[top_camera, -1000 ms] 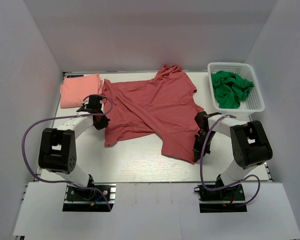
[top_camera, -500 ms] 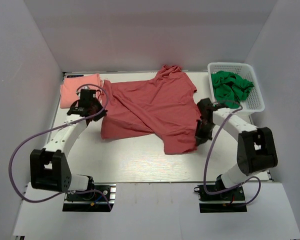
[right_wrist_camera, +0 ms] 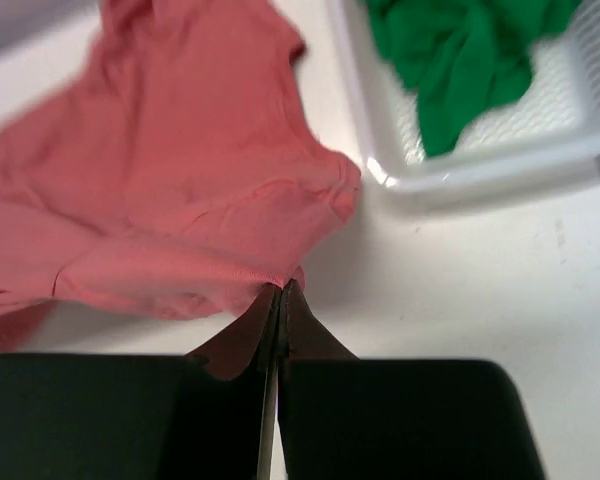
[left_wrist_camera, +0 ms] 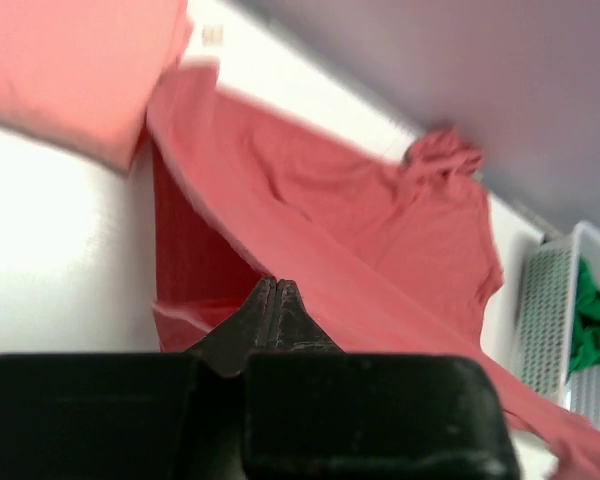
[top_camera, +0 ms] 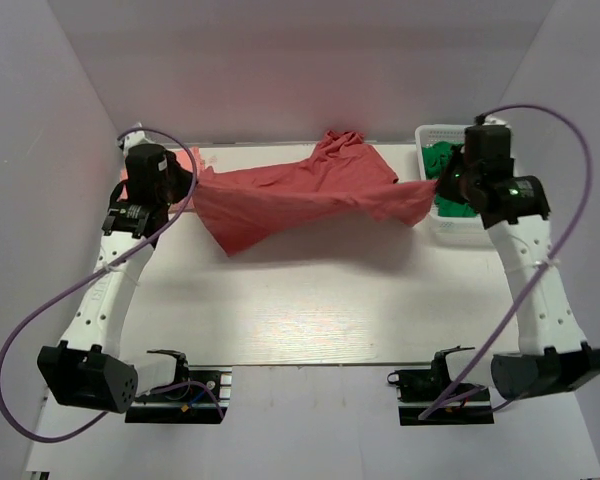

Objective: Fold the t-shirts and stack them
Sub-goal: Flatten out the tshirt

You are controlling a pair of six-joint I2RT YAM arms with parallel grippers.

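The brick-red t-shirt hangs stretched in the air across the back of the table, with its collar end still resting near the back wall. My left gripper is shut on its left edge; the left wrist view shows the closed jaws pinching the red cloth. My right gripper is shut on the right edge, where the closed tips grip the hem of the shirt. The folded salmon-pink t-shirt lies at the back left, mostly hidden behind my left arm in the top view.
A white plastic basket stands at the back right, just behind my right gripper, holding a crumpled green cloth. White walls close in the table at the back and both sides. Purple cables loop out from both arms.
Both arms have risen and swung outward toward the back, lifting the brick-red t-shirt's edges off the table and pulling it taut between them. Both grippers stayed shut.
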